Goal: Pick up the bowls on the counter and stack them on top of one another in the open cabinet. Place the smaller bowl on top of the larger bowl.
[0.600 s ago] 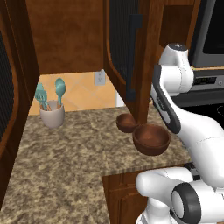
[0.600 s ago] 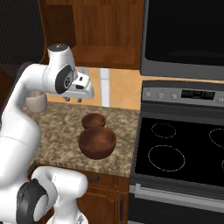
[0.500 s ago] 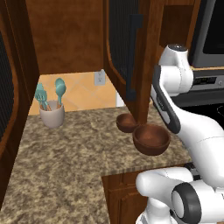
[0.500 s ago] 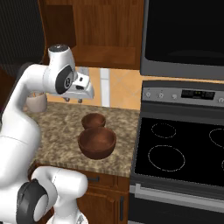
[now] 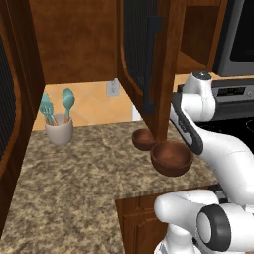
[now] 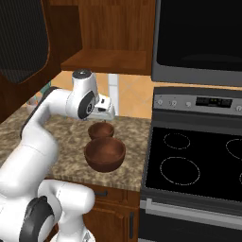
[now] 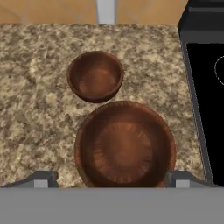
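Granite counter (image 7: 35, 109) — two unlabelled bowls (image 7: 124, 146)

The larger bowl (image 7: 125, 143) is sitting on the tabletop (image 7: 39, 100), near its front edge. The smaller bowl (image 7: 95, 76) is sitting just behind the larger bowl, closer to the wall. The stove (image 6: 198, 165) is standing right of the larger bowl. The cup (image 5: 59, 130) is sitting far left of it. The open cabinet (image 6: 108, 59) is hanging above it.

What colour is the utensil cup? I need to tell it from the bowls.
Pale grey, unlike the dark reddish-brown bowls; the cup shows best in the left base view.
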### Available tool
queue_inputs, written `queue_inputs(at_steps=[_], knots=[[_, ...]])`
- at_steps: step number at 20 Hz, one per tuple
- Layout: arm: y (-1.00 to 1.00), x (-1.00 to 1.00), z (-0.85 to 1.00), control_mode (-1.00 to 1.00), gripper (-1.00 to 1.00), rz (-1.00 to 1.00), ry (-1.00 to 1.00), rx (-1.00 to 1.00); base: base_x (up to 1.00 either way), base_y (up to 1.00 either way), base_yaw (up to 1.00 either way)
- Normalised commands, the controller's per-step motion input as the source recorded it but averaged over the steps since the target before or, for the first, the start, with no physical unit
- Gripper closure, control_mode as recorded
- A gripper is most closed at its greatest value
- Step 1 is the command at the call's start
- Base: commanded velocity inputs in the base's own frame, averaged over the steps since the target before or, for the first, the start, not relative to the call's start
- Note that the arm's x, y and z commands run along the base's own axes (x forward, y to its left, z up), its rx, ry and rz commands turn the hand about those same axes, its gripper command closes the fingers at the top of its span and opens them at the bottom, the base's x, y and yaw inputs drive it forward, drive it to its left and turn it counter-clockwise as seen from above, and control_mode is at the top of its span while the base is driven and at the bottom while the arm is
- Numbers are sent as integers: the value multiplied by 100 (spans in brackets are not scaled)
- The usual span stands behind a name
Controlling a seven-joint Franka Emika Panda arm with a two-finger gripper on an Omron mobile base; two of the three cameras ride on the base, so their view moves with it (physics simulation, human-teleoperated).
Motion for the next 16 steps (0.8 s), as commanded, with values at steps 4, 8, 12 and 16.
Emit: queue_inputs(at_steps=[4,8,12,16], knots=[[-42,64,-81,-100,-100,0,0,1,0,0,0],[0,75,-38,-100,-100,0,2,2,0,0,0],[0,56,-3,-100,-100,0,0,0,0,0,0],[0,40,-14,-100,-100,0,0,0,0,0,0]])
